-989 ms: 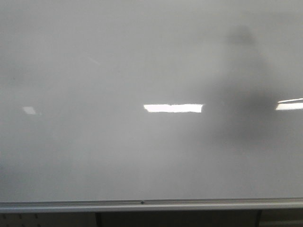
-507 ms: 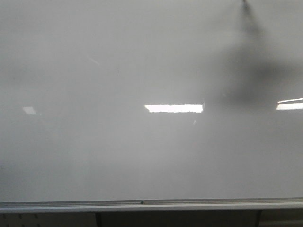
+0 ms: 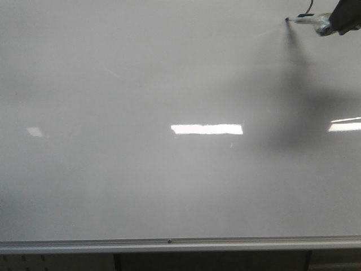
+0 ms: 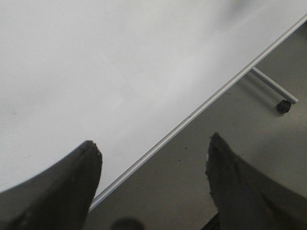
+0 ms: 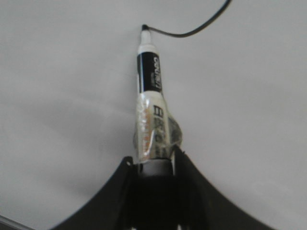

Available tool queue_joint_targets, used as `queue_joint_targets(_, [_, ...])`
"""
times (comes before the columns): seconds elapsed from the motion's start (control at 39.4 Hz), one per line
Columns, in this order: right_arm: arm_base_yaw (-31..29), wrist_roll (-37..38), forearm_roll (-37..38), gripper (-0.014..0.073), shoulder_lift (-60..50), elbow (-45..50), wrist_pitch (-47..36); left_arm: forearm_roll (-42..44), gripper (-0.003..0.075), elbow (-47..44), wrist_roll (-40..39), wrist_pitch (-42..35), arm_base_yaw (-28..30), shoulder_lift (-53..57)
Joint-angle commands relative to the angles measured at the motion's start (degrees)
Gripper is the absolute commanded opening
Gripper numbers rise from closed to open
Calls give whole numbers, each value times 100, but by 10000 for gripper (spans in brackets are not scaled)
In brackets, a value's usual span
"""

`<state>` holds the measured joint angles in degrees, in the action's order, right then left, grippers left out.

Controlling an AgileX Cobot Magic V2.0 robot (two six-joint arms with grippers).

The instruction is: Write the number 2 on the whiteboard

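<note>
The whiteboard fills the front view, glossy grey-white with bright reflections. My right gripper is at its top right corner, shut on a marker wrapped in clear tape. The marker's tip touches the board. In the right wrist view the gripper holds the marker, and a thin curved black line of the number 2 runs from its tip off the frame. That line shows faintly in the front view. My left gripper is open and empty near the board's lower edge, out of the front view.
The silver frame edge runs along the board's bottom, and shows in the left wrist view. A stand leg with a black caster rests on the grey floor. The right arm casts a dark shadow on the board.
The right gripper with the marker has come into the front view at the top right. Its shadow on the board has shifted upward, then spread lower right.
</note>
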<state>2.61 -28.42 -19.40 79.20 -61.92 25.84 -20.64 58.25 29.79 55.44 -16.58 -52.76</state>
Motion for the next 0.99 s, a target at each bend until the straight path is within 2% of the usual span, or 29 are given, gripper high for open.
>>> queue_joint_targets(0.0, [-29,-56,96,66,-147,-166,-329,-187,462,141,-50,-360,15,63])
queue_joint_targets(0.13, [-422,-56,340,66,-166,-166,26,-187,462,141,-50,-360,15,63])
queue_joint_targets(0.23, [-674,-39,198,66,-173,-166,145,-187,462,141,-50,-360,15,63])
queue_joint_targets(0.38, [-517,-39,101,66,-399,-166,279,-187,462,141,-50,-360,15,63])
queue_joint_targets(0.51, [-264,-39,-9,66,-872,-166,834,-187,462,141,6,-360,15,63])
queue_joint_targets(0.66, [343,-57,-53,66,-1486,-138,1719,-228,462,141,86,-396,3,63])
queue_joint_targets(0.86, [1531,-215,-53,66,-2032,-132,2651,-1232,462,141,1208,-407,-212,63])
queue_joint_targets(0.96, [2140,-311,-53,66,-2146,-132,3005,-1302,462,141,1365,-407,-548,51])
